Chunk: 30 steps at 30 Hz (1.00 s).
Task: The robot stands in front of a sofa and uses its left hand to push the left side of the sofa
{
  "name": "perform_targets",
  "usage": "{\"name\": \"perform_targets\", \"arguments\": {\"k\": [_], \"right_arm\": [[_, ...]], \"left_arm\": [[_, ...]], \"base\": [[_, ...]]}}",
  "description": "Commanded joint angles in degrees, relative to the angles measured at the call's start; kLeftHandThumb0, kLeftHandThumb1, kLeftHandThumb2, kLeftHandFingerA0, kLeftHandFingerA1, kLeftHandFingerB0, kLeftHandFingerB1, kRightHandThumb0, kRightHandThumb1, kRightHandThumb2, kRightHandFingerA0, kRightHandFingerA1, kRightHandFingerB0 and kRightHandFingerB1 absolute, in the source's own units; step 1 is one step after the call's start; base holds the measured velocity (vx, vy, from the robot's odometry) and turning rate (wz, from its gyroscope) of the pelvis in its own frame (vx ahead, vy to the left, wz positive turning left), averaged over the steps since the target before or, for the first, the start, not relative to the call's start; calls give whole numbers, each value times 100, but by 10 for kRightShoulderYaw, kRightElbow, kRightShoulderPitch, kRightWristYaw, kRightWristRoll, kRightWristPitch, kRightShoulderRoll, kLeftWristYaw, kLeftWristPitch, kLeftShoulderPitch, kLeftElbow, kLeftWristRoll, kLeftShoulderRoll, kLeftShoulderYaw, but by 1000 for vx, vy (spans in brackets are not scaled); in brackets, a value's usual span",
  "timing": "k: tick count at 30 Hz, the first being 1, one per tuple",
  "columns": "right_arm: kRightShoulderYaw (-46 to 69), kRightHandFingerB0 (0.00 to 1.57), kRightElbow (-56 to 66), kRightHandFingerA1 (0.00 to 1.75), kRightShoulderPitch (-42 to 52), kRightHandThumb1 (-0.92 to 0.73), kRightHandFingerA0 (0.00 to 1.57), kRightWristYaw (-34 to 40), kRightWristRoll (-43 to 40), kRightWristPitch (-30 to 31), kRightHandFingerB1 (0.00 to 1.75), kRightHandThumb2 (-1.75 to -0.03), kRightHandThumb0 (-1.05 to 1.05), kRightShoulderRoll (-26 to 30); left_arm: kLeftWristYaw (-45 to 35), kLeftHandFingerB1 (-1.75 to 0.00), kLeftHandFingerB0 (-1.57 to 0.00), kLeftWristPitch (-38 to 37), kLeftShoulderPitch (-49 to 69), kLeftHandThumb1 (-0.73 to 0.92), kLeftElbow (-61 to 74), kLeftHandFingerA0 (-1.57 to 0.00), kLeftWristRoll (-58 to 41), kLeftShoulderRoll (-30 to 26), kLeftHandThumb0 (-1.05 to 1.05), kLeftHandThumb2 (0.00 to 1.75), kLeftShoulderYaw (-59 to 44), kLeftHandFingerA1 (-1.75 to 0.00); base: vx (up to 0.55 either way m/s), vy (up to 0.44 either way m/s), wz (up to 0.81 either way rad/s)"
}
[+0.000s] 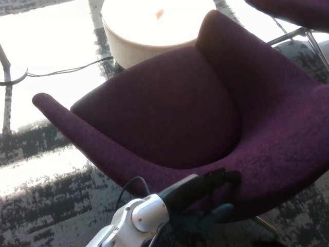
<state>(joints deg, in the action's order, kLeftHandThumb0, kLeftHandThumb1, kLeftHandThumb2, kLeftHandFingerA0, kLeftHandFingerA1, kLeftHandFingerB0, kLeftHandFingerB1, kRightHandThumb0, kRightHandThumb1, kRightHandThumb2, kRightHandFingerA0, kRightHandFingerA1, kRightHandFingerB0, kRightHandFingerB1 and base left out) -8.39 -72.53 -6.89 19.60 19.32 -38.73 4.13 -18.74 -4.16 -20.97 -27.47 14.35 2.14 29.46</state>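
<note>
A: Location of the sofa [169, 113]?
B: Purple upholstered seat, filling the centre and right of the head view, standing on a dark mottled carpet [46, 206]. Curved arm sweeping out toward picture left, ending in a rounded tip.

A: Left hand [205, 198]?
B: Entering from below the sofa's near edge on a white forearm [136, 221]. Black fingers [223, 176] laid against the purple fabric of the near edge, touching it. Fingers extended along the upholstery rather than wrapped round anything; nothing held. Lower finger lighter and partly in shadow under the seat, so contact there possibly but not certainly made.

A: Right hand?
B: Not visible anywhere in the view.

A: Surroundings relative to the sofa?
B: Round pale table [154, 25] just behind the sofa's back corner, strongly overexposed, with a small orange mark on top. Black cable [67, 69] trailing across the bright floor behind the sofa's arm. Second purple seat [293, 10] beyond the sofa's upper right, with a metal leg [290, 36] showing below it.
</note>
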Motion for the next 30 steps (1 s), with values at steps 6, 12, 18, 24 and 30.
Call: {"name": "perform_targets", "arguments": {"k": [6, 12, 18, 24, 30], "right_arm": [[16, 55, -4, 44, 2, -83, 61, -31, -21, 10, 41, -65, -63, -1], [11, 55, -5, 45, 0, -83, 62, -27, -15, 8, 41, -65, -63, 0], [6, 55, -4, 45, 1, -84, 61, -23, -11, 12, 42, -65, -61, 0], [1, 54, -5, 44, 4, -84, 60, -21, -10, 12, 41, -65, -62, 1], [4, 56, -6, 46, 6, -84, 64, -31, -17, 11, 42, -65, -63, 1]], "left_arm": [[-36, -24, -12, -5, 8, 82, -2, -7, -37, -34, -90, 117, -66, -30], [-41, -19, -8, -4, -2, 82, -7, -3, -36, -64, -92, 120, -101, -22], [-44, -17, -4, 9, -5, 84, -2, -3, -41, -83, -93, 121, -116, -20], [-38, -22, -7, 2, -3, 82, -12, -6, -37, -84, -91, 119, -120, -26], [-28, -36, -12, -20, 5, 80, -25, -5, -31, -87, -87, 117, -120, -36]], "base": [[0, 0, 0], [0, 0, 0], [0, 0, 0], [0, 0, 0], [0, 0, 0]]}}
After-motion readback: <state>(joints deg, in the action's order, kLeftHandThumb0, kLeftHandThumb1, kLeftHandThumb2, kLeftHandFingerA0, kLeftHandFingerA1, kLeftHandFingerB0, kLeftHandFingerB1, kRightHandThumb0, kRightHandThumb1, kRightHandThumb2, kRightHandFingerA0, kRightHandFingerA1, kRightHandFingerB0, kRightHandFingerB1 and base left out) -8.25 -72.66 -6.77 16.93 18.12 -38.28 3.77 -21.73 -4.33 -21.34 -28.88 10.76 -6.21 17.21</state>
